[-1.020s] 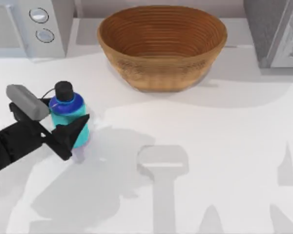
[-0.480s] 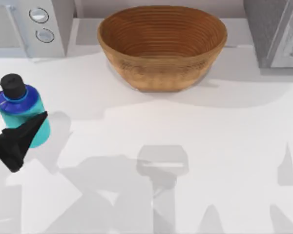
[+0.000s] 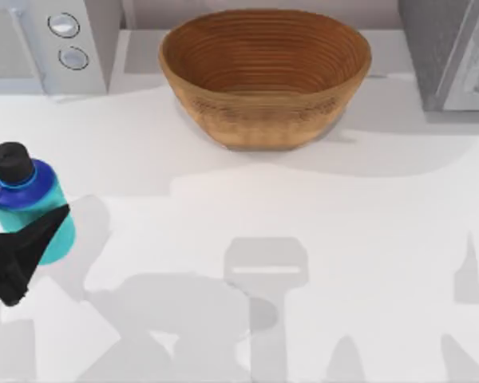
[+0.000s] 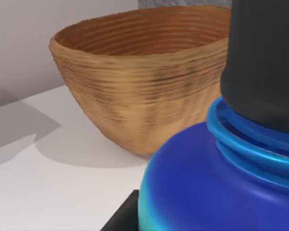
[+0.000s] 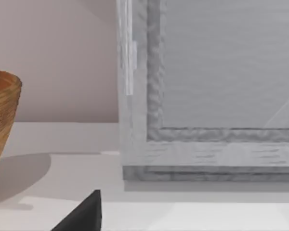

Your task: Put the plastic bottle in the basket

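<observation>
No text, label, brand or number can be read anywhere. The bottle [image 3: 28, 209] is plain. So is the basket [image 3: 265, 76].

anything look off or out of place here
Nothing stands out. The plastic bottle is upright, cap on, held in the left gripper at the table's left edge. The basket sits upright and empty at the back. No spill or damage shows.

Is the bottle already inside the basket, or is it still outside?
Outside. The bottle is at the table's left edge, in the left pincer, far from the basket.
</observation>
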### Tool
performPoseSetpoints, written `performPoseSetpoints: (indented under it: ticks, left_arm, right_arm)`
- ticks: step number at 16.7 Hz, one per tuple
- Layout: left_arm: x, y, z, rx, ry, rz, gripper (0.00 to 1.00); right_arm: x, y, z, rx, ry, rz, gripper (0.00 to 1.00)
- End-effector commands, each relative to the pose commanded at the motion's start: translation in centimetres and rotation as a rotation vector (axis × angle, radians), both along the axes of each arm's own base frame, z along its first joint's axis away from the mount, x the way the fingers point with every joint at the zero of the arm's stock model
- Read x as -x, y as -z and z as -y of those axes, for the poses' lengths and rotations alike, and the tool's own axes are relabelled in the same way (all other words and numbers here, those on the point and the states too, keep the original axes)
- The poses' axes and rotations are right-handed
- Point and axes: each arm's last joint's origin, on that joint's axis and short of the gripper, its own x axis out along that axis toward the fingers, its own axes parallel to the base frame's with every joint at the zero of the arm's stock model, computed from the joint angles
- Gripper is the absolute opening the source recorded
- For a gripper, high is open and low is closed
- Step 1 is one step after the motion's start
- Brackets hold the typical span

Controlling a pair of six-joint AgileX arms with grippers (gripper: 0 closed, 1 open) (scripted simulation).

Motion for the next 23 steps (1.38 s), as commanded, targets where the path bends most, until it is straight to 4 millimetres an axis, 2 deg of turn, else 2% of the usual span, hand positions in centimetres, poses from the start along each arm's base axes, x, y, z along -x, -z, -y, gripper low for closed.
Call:
performPoseSetpoints:
  ticks: [2,4,6,8,12,15,19,21,23]
  left_arm:
    - [-0.3,-0.1,0.1,0.0,0.004,-0.003,0.0]
    - [-1.8,-0.5,0.5,0.0,0.016,-0.016,0.0]
    - [-4.2,-1.4,1.3,-0.003,0.026,-0.028,0.0]
    - [-7.5,-2.9,2.6,-0.008,0.033,-0.026,0.0]
    - [-14.8,-7.5,7.4,-0.006,0.032,0.017,0.0]
    - [-18.7,-10.8,12.4,0.012,0.025,0.044,0.0]
    - [-20.8,-13.1,18.3,0.028,0.012,0.038,0.0]
    - [-21.0,-13.4,19.7,0.028,0.008,0.031,0.0]
    - [-21.0,-13.5,19.9,0.028,0.007,0.03,0.0]
  right_arm:
    - [0.0,0.0,0.0,0.0,0.0,0.0,1.0]
    - [0.0,0.0,0.0,0.0,0.0,0.0,1.0]
    - [0.0,0.0,0.0,0.0,0.0,0.0,1.0]
    - [0.0,0.0,0.0,0.0,0.0,0.0,1.0]
    - [0.0,0.0,0.0,0.0,0.0,0.0,1.0]
    - [0.0,0.0,0.0,0.0,0.0,0.0,1.0]
    - [0.0,0.0,0.0,0.0,0.0,0.0,1.0]
    - [0.0,0.0,0.0,0.0,0.0,0.0,1.0]
    - [0.0,0.0,0.0,0.0,0.0,0.0,1.0]
